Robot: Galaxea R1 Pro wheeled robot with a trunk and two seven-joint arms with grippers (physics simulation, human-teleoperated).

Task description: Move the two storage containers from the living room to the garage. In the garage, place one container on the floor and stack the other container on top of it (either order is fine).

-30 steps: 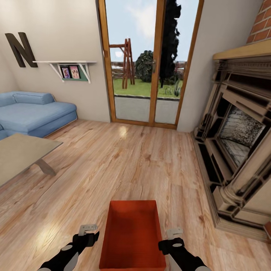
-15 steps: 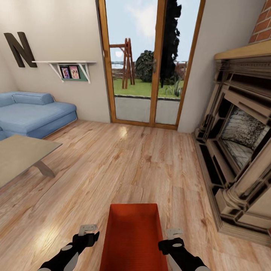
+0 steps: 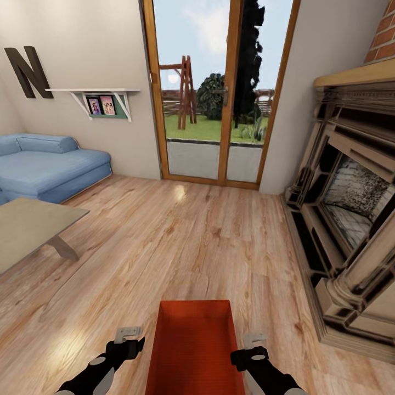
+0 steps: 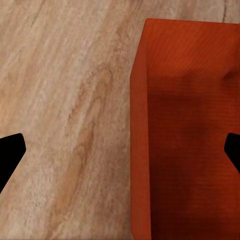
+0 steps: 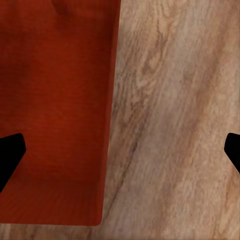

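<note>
1. Since the earlier frames, the whole head view has crept: the fireplace (image 3: 351,219) and low counter (image 3: 33,230) have slid slightly and the bin (image 3: 193,351) sits lower in the picture. That reads as the robot's own motion, not the bin's.
2. One red-orange bin lies on the wood floor (image 3: 181,241) at 6 o'clock in the head view, open top up, long axis pointing to 12 o'clock at the glass doors (image 3: 219,93).
3. Left end effector (image 3: 128,336) hangs just beside the bin's left wall at 7 o'clock; right end effector (image 3: 253,343) hangs just beside the right wall at 5 o'clock.
4. Both wrist views show black fingertips at opposite edges, so both are spread wide; each straddles a bin wall from above, holding nothing.
5. Judged step: lining up for a two-handed pickup of the first bin, here in the living room.
6. Next move likely calls for lowering both arms evenly, closing on the two long walls together, then lifting level.
</note>
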